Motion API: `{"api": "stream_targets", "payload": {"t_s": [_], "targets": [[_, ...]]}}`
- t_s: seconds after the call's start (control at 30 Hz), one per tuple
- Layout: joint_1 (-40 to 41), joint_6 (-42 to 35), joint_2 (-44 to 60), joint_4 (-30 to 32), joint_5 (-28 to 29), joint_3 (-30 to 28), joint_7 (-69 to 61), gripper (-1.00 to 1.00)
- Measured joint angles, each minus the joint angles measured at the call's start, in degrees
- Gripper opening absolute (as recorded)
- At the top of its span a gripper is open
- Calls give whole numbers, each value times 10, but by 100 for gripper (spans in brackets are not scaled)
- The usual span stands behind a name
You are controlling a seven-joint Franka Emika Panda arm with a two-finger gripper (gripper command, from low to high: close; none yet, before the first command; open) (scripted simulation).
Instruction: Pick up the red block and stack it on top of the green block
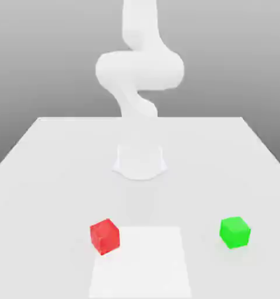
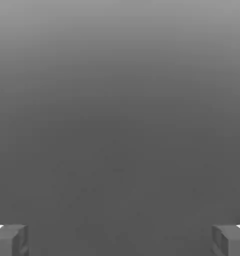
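progress: nothing done; red block (image 1: 104, 236) lower left on counter (image 1: 49, 163), well apart from green block (image 1: 234, 232) lower right | end effector (image 2: 120, 240): wide, empty | left: grasp, lift, stack

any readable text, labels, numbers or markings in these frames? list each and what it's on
None: no word, label, brand, number or sign can be read in either view.
red block: plain faces, no marking.
green block: plain faces, no marking.
table: plain white, with a brighter unmarked square patch near the front edge.
arm: plain white, no logo visible.
gripper fingertips: plain grey, unmarked.
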State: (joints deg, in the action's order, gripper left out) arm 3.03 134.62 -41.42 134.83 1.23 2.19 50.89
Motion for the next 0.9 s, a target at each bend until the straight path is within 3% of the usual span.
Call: {"api": "stream_targets", "payload": {"t_s": [0.4,0.53,0.63,0.9], "targets": [[134,155,254,162,52,58,268,0],[155,206,332,216,41,51,334,0],[161,245,385,255,0,45,360,0],[154,339,497,251,19,29,393,0]]}}
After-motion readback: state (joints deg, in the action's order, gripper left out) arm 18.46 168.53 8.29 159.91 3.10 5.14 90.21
